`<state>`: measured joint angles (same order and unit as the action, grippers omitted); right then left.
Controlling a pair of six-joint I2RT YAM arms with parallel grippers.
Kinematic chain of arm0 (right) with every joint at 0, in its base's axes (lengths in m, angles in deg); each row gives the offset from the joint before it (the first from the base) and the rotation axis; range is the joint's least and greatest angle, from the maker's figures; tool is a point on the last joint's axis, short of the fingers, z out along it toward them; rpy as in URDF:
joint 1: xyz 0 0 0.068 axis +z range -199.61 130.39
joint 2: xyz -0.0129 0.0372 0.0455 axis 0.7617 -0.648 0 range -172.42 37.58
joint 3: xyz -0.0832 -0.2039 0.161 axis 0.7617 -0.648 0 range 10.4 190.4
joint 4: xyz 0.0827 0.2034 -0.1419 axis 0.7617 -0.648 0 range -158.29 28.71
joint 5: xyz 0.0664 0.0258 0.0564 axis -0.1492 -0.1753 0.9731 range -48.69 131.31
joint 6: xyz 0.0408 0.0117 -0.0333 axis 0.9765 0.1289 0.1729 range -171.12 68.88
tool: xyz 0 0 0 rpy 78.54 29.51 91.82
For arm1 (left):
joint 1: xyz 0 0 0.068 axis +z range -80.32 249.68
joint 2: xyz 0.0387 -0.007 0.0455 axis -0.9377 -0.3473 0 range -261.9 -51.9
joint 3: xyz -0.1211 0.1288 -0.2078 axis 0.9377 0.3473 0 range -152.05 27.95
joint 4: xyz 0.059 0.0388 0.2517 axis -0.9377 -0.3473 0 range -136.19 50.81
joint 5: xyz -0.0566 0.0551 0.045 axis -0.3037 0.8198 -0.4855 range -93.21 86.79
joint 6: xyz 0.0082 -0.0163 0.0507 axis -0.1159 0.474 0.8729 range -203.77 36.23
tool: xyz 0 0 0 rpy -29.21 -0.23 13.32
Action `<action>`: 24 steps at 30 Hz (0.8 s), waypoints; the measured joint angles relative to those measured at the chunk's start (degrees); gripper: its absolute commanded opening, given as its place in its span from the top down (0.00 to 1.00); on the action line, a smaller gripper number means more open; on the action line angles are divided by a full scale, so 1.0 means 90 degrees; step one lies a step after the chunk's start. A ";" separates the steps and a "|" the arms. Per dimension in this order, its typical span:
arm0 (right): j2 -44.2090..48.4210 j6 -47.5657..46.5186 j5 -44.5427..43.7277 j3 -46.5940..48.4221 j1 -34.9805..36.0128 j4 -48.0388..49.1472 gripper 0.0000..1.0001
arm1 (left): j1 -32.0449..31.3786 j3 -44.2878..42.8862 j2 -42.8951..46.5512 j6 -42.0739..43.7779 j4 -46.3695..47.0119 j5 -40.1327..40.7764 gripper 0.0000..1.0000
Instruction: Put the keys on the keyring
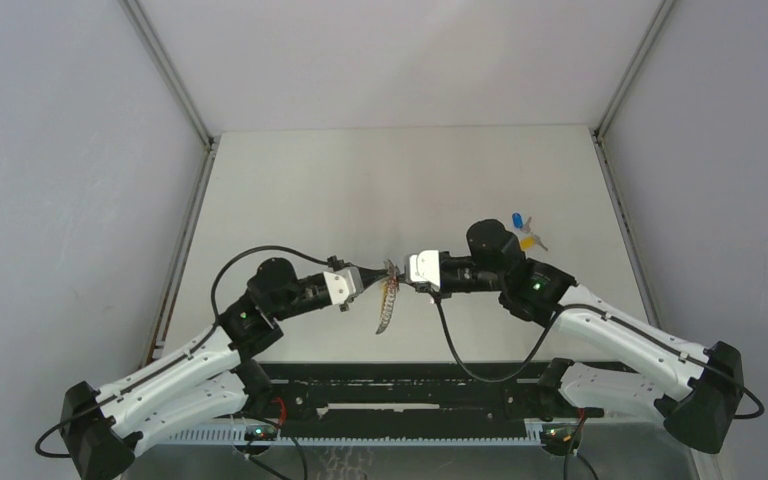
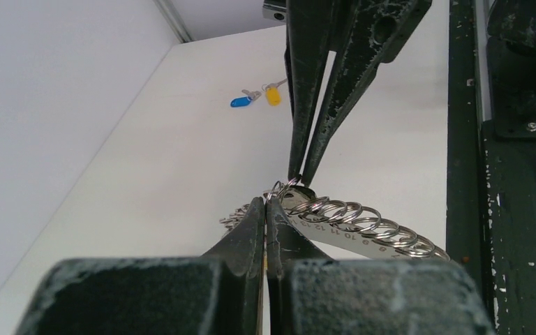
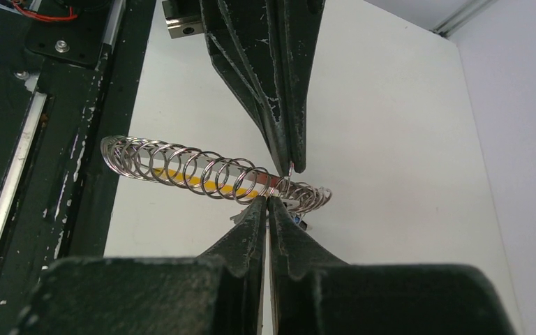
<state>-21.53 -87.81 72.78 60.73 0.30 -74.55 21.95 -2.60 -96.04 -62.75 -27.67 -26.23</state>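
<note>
The keyring (image 1: 387,300) is held above the table (image 1: 360,180) at mid-table, its long axis running from the pinched far end toward the arm bases, tilted slightly left. That end is clamped by the left gripper (image 1: 375,276) and the right gripper (image 1: 406,276), both clenched. The keys (image 1: 518,220) are seen lying well apart, far right.

1. Left gripper (image 1: 380,273): fingers pressed together, tips on the far end of the keyring (image 1: 388,302).
2. Right gripper (image 1: 406,272): fingers likewise together, tips facing the left's and meeting the same end of the keyring.
3. Keyring: 1 wire coil, running from between the 2 sets of fingertips toward the arm bases.
4. Blue key (image 1: 517,220) and yellow key (image 1: 528,241): 2 pieces near each other on the table (image 1: 360,180), well apart from the fingers, behind the right gripper's wrist.
</note>
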 measured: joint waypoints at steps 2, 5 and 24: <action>0.0000 -0.0039 -0.0087 0.0000 0.0044 -0.0005 1.00 | 0.0000 0.0000 -0.0002 -0.0121 0.0034 0.0090 1.00; 0.0000 -0.0109 -0.0245 0.0000 0.0097 -0.0002 1.00 | 0.0000 0.0000 -0.0007 -0.0352 0.0151 0.0243 1.00; -0.0070 -0.0386 -0.0918 0.0017 0.0330 -0.0160 0.86 | 0.0000 0.0731 -0.0221 -0.1746 0.2324 0.0488 1.00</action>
<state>-22.17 -91.28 64.51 60.88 3.27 -75.99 21.95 3.98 -98.03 -78.47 -6.75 -21.84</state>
